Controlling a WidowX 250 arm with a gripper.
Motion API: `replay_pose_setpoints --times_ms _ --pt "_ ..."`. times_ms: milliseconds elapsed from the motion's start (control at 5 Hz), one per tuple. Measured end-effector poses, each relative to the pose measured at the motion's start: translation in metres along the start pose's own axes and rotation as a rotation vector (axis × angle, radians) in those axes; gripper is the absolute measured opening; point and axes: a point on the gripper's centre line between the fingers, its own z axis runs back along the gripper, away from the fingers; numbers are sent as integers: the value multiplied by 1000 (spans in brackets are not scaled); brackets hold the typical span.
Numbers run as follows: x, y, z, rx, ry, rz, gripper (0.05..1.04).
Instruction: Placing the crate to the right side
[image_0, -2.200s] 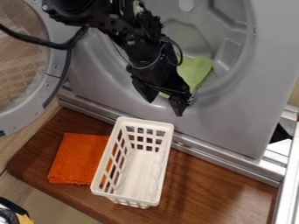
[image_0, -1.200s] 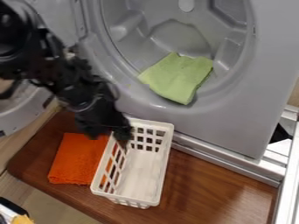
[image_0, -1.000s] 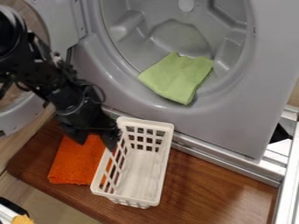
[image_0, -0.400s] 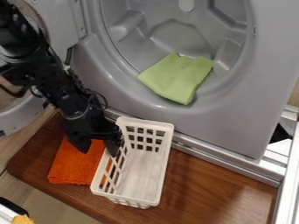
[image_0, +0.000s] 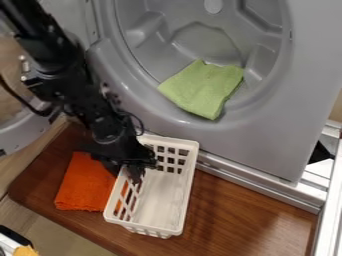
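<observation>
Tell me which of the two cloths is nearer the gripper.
The orange cloth, on the brown wooden surface beside the white crate, close by the gripper. The green cloth lies farther off, in the grey machine's round opening.

Soft, diffuse light brightens the white crate (image_0: 160, 200) on my remote feed and lays a pale sheen across the lower right of the wooden board (image_0: 267, 220). I see muted highlights along the grey drum opening (image_0: 184, 121), a shadow edging the green cloth (image_0: 200, 90), and little surface detail in the black arm (image_0: 67, 67).
</observation>
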Motion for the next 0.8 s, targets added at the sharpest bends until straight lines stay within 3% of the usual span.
replay_pose_setpoints --times_ms 200,600,800 --pt "3 -10 0 9 -2 -6 160" --pt "6 -23 10 2 6 -4 102" --pt "10 -29 25 -28 -10 -5 100"
